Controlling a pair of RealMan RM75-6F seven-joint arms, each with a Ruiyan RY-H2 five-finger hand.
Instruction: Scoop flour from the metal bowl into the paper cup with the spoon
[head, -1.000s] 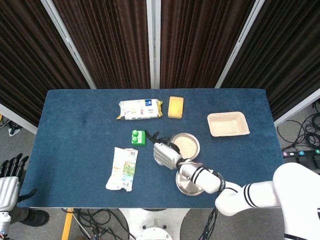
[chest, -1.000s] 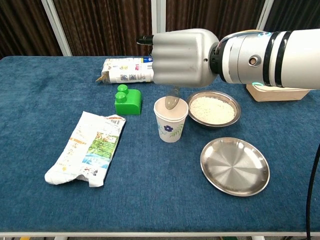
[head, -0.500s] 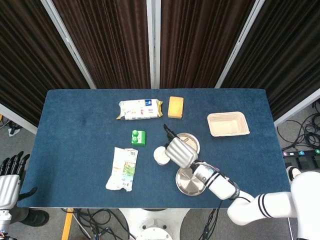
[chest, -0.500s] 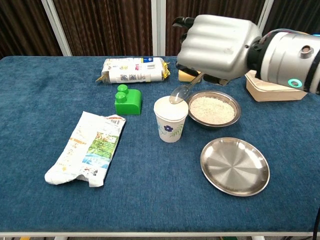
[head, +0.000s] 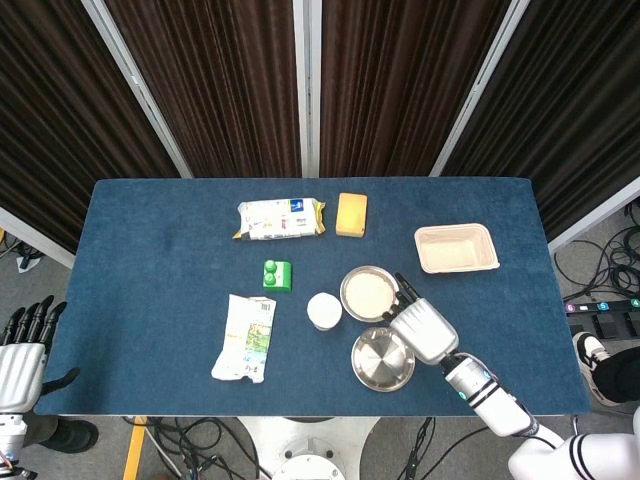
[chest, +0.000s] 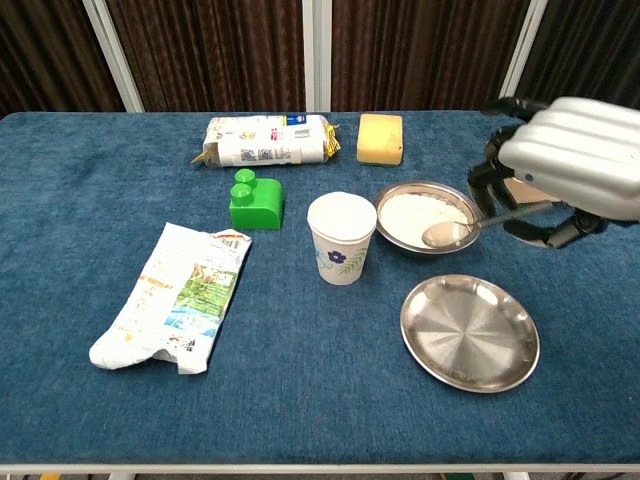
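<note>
Now we see right hand (chest: 570, 170) gripping spoon (chest: 470, 228) | its scoop over metal bowl (chest: 428, 218) | left hand (head: 20, 345) open, off tabletop (head: 150, 270)

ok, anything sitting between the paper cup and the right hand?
The metal bowl of flour, with the spoon over its rim; paper cup left, right hand right, chest view.

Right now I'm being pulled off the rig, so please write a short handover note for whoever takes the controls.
Right hand holds the spoon, its scoop at the near rim of the metal bowl.
Left hand is off the table's left edge, fingers apart, holding nothing.
Paper cup stands upright just left of the bowl.
Done: spoon is grasped and at the bowl; no clear flour level shows in the cup.
Left: judge whether another scoop is needed; if so, load the spoon and tip it into the cup.
</note>
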